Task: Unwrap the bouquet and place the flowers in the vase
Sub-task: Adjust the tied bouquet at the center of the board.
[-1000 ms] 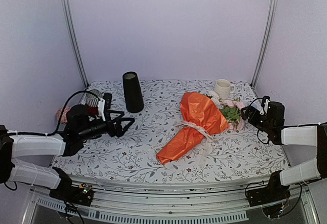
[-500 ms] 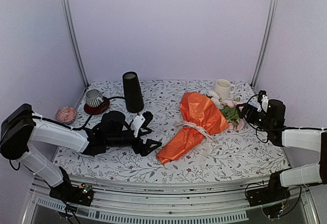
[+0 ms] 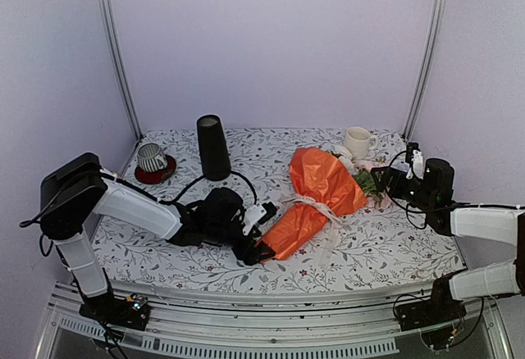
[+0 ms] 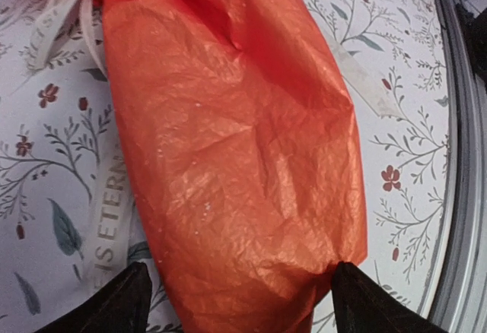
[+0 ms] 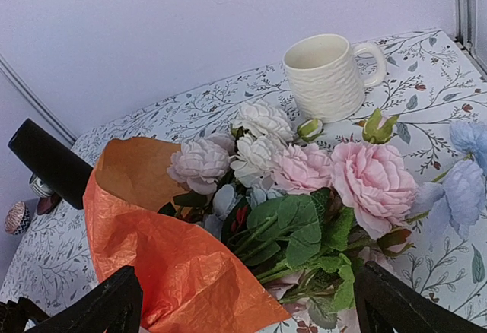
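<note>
Ops: Status, bouquet?
Lab: The bouquet lies on its side on the surface, mid-right. Narrow end points near-left, blooms far-right. Orange paper closed, ribbon tied round the waist. One ribbon tail with printed letters lies flat on the surface beside the cone.
Ops: And the left tool?
Lab: The left tool sits low at the narrow end, left arm stretched across from its corner. Jaws apart, one finger each side of the paper tip. The finger at the right of the wrist view sits at the paper's edge. Cannot tell if either pad presses in; the paper between them looks uncrushed.
Ops: And the right tool?
Lab: The right tool has its jaws wide apart. Level with the flower end, aimed at the blooms, near them. Contact is not clear from above.
Ops: The flowers?
Lab: The flowers are all in the wrap. Pink, white and pale blue heads plus green leaves stick out of the open end, tan inner paper behind them.
Ops: The vase?
Lab: The vase stands upright, far-left of centre, black, well apart from the bouquet and both tools.
Ops: Other items?
Lab: White mug upright just behind the blooms. Striped object on a red base at the far-left edge, left of the vase.
</note>
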### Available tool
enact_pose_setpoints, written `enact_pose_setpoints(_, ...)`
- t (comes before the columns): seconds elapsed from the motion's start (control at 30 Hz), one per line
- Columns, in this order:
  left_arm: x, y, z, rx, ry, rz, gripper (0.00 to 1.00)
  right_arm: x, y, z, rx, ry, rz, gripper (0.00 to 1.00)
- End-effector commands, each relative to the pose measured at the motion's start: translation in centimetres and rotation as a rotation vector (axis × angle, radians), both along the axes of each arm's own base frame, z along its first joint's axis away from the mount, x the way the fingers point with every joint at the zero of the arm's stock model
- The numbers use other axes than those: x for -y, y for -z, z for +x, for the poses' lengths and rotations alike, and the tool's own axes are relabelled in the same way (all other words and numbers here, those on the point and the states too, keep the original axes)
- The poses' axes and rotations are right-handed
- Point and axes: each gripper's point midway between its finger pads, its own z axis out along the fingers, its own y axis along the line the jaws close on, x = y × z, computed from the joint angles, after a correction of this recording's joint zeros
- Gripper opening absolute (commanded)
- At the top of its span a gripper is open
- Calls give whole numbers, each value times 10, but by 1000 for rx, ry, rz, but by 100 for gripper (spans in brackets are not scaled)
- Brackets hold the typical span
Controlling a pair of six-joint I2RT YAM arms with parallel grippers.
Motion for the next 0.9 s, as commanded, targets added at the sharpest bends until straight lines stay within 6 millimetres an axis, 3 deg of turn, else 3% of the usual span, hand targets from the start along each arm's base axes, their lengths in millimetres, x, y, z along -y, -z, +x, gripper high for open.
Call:
enact_pose_setpoints(0.0, 14, 7, -24, -102, 119, -6, 84, -12, -14, 13, 54, -12, -54, 99)
enact_pose_setpoints(0.17, 25, 2, -39, -151, 218, -51, 83, -20, -18, 12, 77, -19, -95, 99)
enact_pose_setpoints(0.4, 37, -9, -47, -155, 271, -85, 82, -11, -24, 8, 113, 24, -121, 99)
enact_pose_setpoints(0.6, 32, -36, -46, -78, 251, -147, 81, 10, -29, 5, 116, 150, -96, 99)
enact_pose_setpoints(0.73, 27, -43, -52, -63, 267, -171, 82, 29, -20, 1, 83, 275, -31, 99)
enact_pose_setpoints(0.87, 23, -45, -48, -44, 246, -162, 82, 23, -20, 2, 85, 240, -43, 99)
